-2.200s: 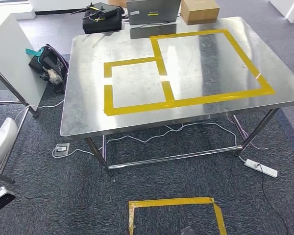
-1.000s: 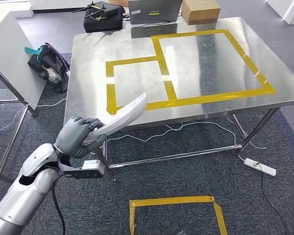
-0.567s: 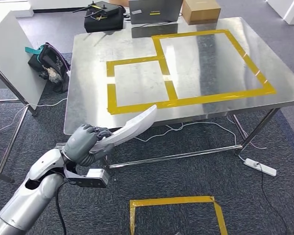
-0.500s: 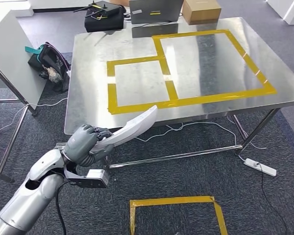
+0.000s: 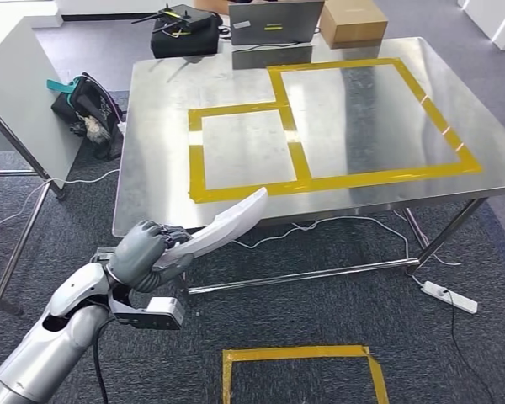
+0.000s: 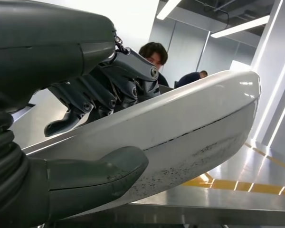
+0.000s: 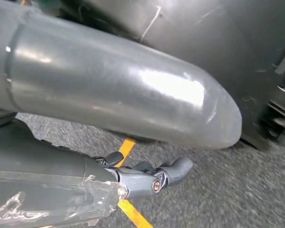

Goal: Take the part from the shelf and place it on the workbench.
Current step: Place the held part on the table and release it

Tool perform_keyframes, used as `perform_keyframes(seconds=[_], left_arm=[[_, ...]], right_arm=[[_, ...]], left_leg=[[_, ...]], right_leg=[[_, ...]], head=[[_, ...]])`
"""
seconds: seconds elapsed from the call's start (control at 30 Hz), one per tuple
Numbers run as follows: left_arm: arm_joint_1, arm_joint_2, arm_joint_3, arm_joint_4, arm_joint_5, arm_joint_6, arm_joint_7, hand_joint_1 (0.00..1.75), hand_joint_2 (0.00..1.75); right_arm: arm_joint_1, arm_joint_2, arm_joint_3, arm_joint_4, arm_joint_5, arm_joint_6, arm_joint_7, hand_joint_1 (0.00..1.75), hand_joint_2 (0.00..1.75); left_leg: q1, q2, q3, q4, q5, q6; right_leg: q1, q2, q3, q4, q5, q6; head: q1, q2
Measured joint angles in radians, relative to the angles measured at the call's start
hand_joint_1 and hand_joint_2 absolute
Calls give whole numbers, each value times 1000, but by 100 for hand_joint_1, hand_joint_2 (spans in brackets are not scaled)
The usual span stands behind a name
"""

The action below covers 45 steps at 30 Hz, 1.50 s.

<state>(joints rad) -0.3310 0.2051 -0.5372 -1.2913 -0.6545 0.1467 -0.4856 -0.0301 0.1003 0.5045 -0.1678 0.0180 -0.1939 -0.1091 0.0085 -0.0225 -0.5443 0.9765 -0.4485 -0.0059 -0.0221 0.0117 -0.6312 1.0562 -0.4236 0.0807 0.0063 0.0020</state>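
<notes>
Left hand (image 5: 137, 252) clenched around one end of the long white curved part (image 5: 227, 223), thumb (image 6: 98, 176) under it and dark fingers (image 6: 109, 90) wrapped over the top. Part held in the air, angled up and away from the hand, its far tip just at the near edge of the steel counter (image 5: 155, 151) (over the edge or just short of it, hard to tell). On the counter top, yellow tape (image 5: 243, 189) marking a small square beside a larger one. At the counter's far edge, a laptop (image 5: 277, 20) and a cardboard box (image 5: 353, 22). Beside the laptop, a black case (image 5: 185, 30); off to the left, a bag (image 5: 87, 114) on the carpet. Right hand (image 7: 141, 178) hanging low over grey carpet crossed by a yellow tape strip (image 7: 132, 211), fingers loosely curled, nothing in them.
</notes>
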Motion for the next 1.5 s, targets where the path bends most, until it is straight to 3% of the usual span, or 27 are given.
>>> perform_keyframes(seconds=[0.03,0.13,0.2,0.3,0.33,0.37,0.4,0.47,0.53,0.63,0.7,0.73,0.8,0.83,0.87,0.9,0.97,1.03,1.1,1.2,1.27,1.33,1.37,1.4,1.43,1.47,1.5], left_arm=[[0,1,0,0,1,1,-1,175,175],[0,3,0,0,5,5,-9,175,175],[-1,3,1,0,7,9,-15,175,175],[0,2,3,4,13,16,-20,175,175],[1,2,3,6,16,16,-22,175,175],[3,2,4,9,20,17,-24,175,175],[4,2,5,12,23,17,-26,175,175],[4,1,10,16,30,17,-28,175,175],[2,-1,17,20,35,17,-29,175,175],[1,-5,24,23,38,17,-30,175,175],[1,-6,26,25,38,17,-30,175,175],[0,-7,27,26,38,17,-30,175,175],[1,-11,26,28,38,17,-30,175,175],[1,-13,26,30,38,17,-31,175,175],[2,-15,26,32,38,17,-31,175,175],[2,-18,26,34,38,17,-32,175,175],[0,-24,26,37,38,17,-33,175,175],[-5,-31,26,40,38,17,-34,175,175],[-11,-38,25,44,38,17,-34,175,175],[-21,-47,26,50,38,16,-34,175,175],[-30,-51,26,57,38,16,-34,175,175],[-32,-56,25,69,38,15,-33,175,175],[-30,-58,25,74,38,15,-33,175,175],[-29,-60,24,79,39,14,-33,175,175],[-29,-61,24,83,39,14,-33,175,175],[-30,-61,25,86,40,14,-33,175,175],[-31,-61,25,91,40,14,-32,175,175]], right_arm=[[0,1,0,0,0,-1,0,0,0],[0,-1,1,0,2,5,-1,0,0],[0,-8,1,0,3,16,-8,0,0],[0,-20,1,1,3,22,-14,0,0],[1,-24,1,1,3,23,-14,0,0],[1,-28,1,1,3,23,-14,0,0],[1,-30,1,1,4,23,-14,0,0],[1,-33,1,1,4,23,-13,0,0],[0,-34,2,2,5,23,-12,0,0],[0,-36,6,2,6,24,-10,0,0],[-1,-38,8,2,6,25,-9,0,0],[-1,-38,8,2,7,25,-9,0,0],[-2,-39,9,2,7,25,-9,0,0],[-2,-40,9,2,8,25,-9,0,0],[0,-40,9,2,8,26,-9,0,0],[1,-40,10,2,9,26,-10,0,0],[3,-41,10,2,9,27,-10,0,0],[1,-42,10,2,9,29,-10,0,0],[-2,-43,10,3,9,31,-10,0,0],[0,-47,10,2,9,34,-7,0,0],[0,-50,10,1,9,35,-4,0,0],[0,-50,10,2,9,37,-1,0,0],[2,-50,10,2,9,38,1,0,0],[5,-51,10,2,9,39,1,0,0],[7,-51,10,2,9,39,2,0,0],[9,-51,10,2,9,39,2,0,0],[10,-51,10,3,9,39,2,0,0]], left_leg=[[-2,0,0,4,-5,-5],[-1,0,-2,9,-13,-15],[1,4,-19,49,-38,-23],[2,10,-126,238,-112,-30],[2,10,-161,288,-120,-29],[1,10,-180,305,-107,-28],[1,10,-181,285,-75,-25],[1,12,-140,170,13,-17],[-2,15,-96,68,51,-13],[-3,13,-81,34,37,-7],[0,11,-75,30,33,4],[1,10,-71,28,31,9],[-2,10,-65,29,24,17],[-4,10,-61,29,19,20],[-6,9,-55,29,13,22],[-8,8,-46,29,5,23],[-10,7,-22,29,-12,22],[-13,6,-6,30,-30,15],[-15,4,-1,27,-38,6],[-15,5,3,41,-52,-10],[-12,8,-50,135,-78,-23],[-6,10,-149,270,-104,-33],[-3,10,-190,308,-96,-36],[-1,11,-214,311,-64,-38],[1,11,-218,273,-9,-38],[2,14,-207,208,57,-38],[-1,17,-190,148,103,-39]], right_leg=[[0,2,14,-24,1,-6],[2,5,16,-22,-13,-36],[1,5,21,-21,-20,-50],[1,1,28,-21,-28,-62],[1,0,31,-21,-31,-63],[1,0,35,-21,-35,-64],[1,1,41,-21,-39,-63],[2,2,55,-22,-50,-58],[6,3,62,-21,-59,-47],[8,0,64,-28,-66,-31],[7,-3,53,-2,-84,-21],[7,-4,31,41,-104,-18],[9,-4,-45,176,-152,-17],[10,-4,-83,235,-163,-17],[12,-4,-108,262,-155,-19],[13,-4,-113,251,-126,-21],[16,-4,-71,131,-37,-28],[19,-3,-17,17,0,-34],[23,-2,4,-14,-15,-43],[16,-2,30,-26,-29,-60],[10,-3,56,-34,-44,-69],[6,-2,78,-36,-64,-71],[5,-1,92,-36,-76,-69],[3,0,108,-36,-90,-66],[0,1,129,-37,-105,-62],[-3,3,149,-38,-122,-57],[-4,3,166,-41,-139,-51]], head=[[-1,0],[-8,0],[-12,0],[-15,0],[-15,0],[-15,0],[-15,0],[-15,0],[-15,0],[-13,0],[-12,0],[-10,0],[-6,0],[-6,0],[-6,0],[-6,0],[-6,0],[-7,0],[-11,0],[-17,0],[-23,0],[-25,0],[-25,0],[-25,0],[-26,0],[-26,0],[-27,-1]])
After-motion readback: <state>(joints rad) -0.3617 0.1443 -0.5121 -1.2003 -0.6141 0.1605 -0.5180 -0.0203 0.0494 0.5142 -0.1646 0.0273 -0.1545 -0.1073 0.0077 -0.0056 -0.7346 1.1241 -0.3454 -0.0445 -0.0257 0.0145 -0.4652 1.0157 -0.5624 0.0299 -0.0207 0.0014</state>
